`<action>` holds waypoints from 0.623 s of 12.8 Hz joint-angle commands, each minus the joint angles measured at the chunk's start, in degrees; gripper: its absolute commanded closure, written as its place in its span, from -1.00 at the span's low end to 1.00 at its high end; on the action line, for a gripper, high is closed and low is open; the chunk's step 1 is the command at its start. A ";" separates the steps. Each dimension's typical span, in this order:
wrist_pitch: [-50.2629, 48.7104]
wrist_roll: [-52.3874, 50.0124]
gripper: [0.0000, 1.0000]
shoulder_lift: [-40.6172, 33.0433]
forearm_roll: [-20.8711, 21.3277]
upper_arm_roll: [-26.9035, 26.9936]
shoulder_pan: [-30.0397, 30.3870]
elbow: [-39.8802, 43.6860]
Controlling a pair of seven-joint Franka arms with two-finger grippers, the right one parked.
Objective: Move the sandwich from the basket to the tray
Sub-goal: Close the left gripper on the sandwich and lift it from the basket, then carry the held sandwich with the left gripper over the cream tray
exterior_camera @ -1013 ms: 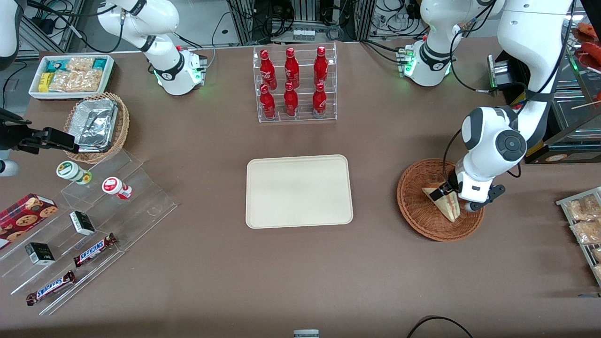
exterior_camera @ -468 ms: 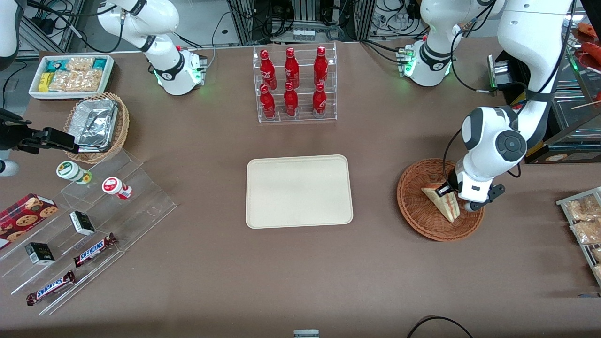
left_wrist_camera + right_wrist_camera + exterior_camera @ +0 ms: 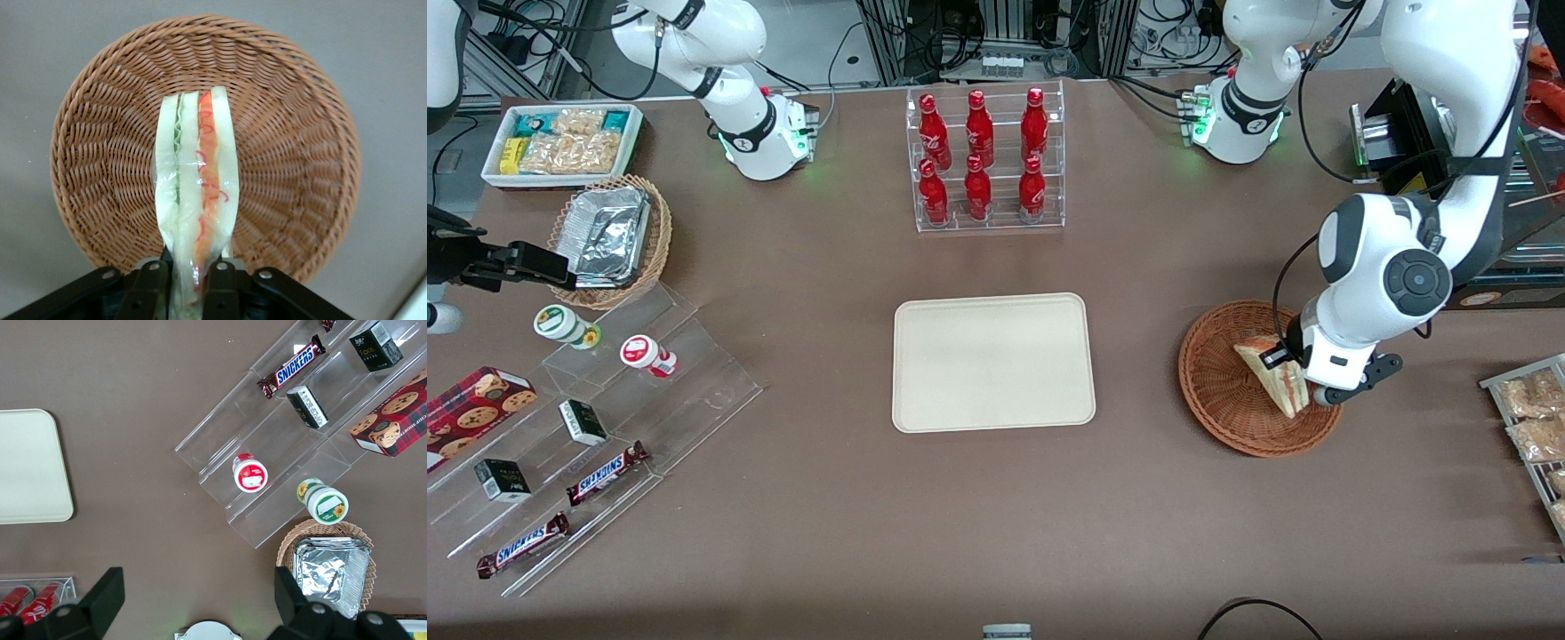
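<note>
Gripper: my left arm's gripper [image 3: 189,283] hangs over the basket, its two fingers [image 3: 150,287] pinched tight on the sandwich.
Sandwich: I see the wedge [image 3: 1272,375] clamped at one end, edge up, its red and green filling lines showing; it is above the basket's floor, whether touching I cannot tell.
Basket: the reddish-brown wicker bowl [image 3: 1214,391] sits at the tray's 3 o'clock, well apart.
Tray: the cream tray [image 3: 993,362] lies bare at mid-table.
</note>
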 commanded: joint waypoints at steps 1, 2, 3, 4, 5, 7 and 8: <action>-6.30 2.71 1.00 -0.07 0.75 -2.52 -0.46 4.95; -7.54 3.16 1.00 -0.07 0.66 -3.93 -0.55 5.74; -7.99 3.25 1.00 0.01 0.66 -5.68 -0.55 6.10; -7.91 3.16 1.00 0.19 0.66 -7.70 -0.55 6.10; -7.64 3.16 1.00 0.63 0.66 -9.63 -0.90 6.10; -7.11 2.99 1.00 2.12 0.66 -10.79 -4.13 7.15; -7.29 2.38 1.00 3.95 0.74 -10.79 -7.37 9.16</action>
